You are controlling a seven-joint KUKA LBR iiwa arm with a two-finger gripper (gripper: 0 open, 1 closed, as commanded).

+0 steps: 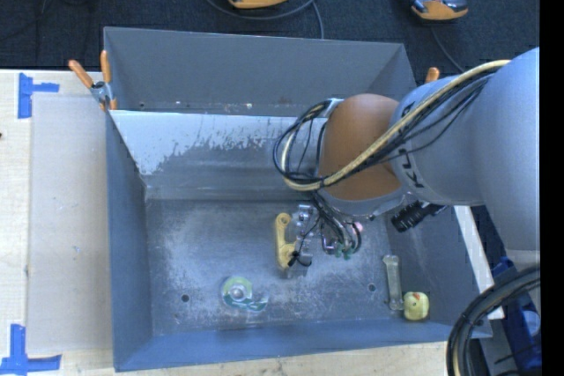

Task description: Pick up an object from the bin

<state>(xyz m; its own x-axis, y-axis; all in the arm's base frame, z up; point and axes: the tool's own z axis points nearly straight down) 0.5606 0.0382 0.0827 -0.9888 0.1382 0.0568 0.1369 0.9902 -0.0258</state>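
Observation:
My gripper [301, 253] is low over the middle of the bin floor, hanging under the orange wrist cover. A small yellow curved thing [283, 239] stands right against its left side, touching or nearly touching it. Whether that thing is in the gripper's grasp cannot be made out. A clear round thing with green marks [240, 292] lies on the floor to the lower left, well apart from the gripper.
A grey stick [391, 279] lies near the bin's front right corner, with a yellow blob [415, 305] at its lower end. The arm and its cables cover the bin's right side. Bare floor stretches to the left.

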